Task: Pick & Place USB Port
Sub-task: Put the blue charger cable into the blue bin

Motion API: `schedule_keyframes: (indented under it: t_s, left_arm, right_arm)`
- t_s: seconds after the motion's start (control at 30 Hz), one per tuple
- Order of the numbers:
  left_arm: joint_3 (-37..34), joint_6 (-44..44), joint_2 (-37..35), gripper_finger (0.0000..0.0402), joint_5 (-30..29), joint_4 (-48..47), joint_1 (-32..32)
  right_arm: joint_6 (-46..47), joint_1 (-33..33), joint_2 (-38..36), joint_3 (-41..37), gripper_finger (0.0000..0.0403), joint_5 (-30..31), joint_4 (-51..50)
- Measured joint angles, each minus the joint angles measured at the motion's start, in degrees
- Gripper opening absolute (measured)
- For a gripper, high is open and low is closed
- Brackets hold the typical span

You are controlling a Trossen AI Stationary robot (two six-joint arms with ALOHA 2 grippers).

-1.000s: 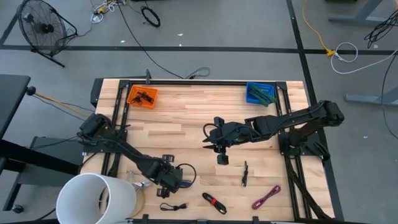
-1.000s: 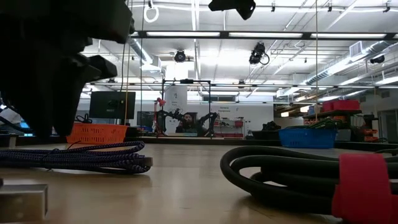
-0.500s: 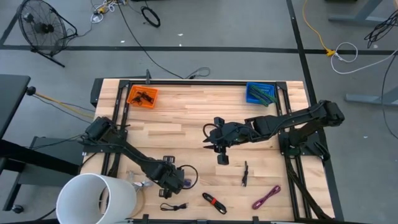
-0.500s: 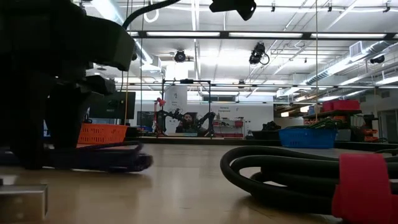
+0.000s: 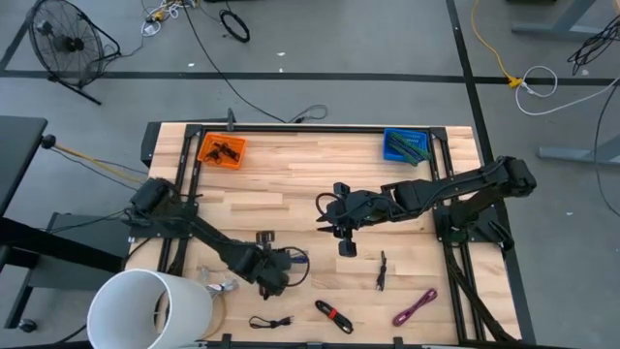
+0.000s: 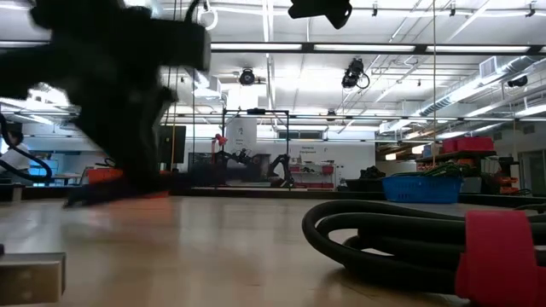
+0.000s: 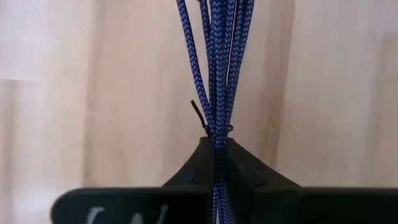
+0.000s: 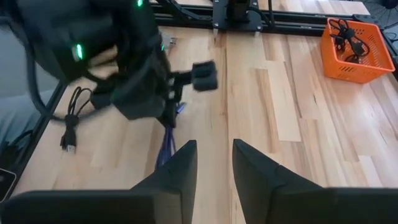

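The left gripper (image 7: 216, 163), fingers clamped on the bundled blue braided cable (image 7: 216, 68) whose long axis runs straight ahead from its fingertips, holds it low over the table's near half, while the right gripper (image 8: 214, 163), fingers apart and empty, waits mid-table.

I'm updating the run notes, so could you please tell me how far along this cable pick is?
Done: the left gripper has shut on the blue braided cable. In hand: carrying it above the table. Left: placing it, perhaps in the blue bin or orange bin. The right gripper waits mid-table, empty.
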Motion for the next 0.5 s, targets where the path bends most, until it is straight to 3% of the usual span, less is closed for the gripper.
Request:
schedule_keyframes:
  t_s: [0.33, 0.5]
  left_arm:
    - [4.2, 11.5, -21.7, 0.0014, -15.8, -2.5, 1.1]
    - [4.3, 18.0, -33.7, 0.0014, -24.8, 2.1, 0.6]
  right_arm:
    - [-1.2, 0.0, 0.0, 0.0, 0.0102, 0.0, -0.6]
    - [-2.6, -0.4, 0.0, 0.0, 0.0102, 0.0, 1.3]
